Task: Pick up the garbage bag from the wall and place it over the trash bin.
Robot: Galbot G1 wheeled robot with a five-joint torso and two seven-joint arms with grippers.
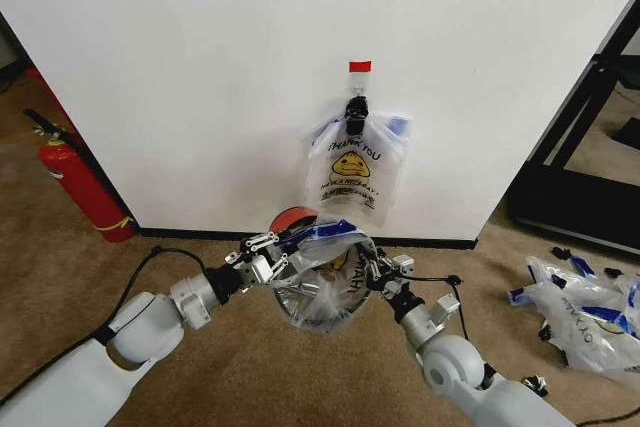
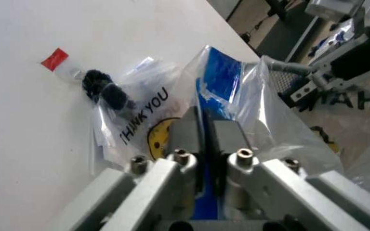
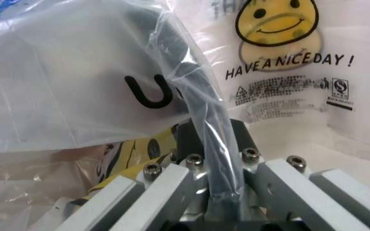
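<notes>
left gripper jaws closed on garbage bag | right gripper same | spread only partly over trash bin rim

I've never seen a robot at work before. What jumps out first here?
Two grippers, the left gripper and right gripper, each pinch an edge of a garbage bag, stretching it over the trash bin on the carpet. Behind, another smiley bag hangs from a black clip on the wall.

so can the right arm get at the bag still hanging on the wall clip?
Probably not now: the right gripper is shut on the garbage bag over the trash bin. The hanging bag itself looks unobstructed.
</notes>
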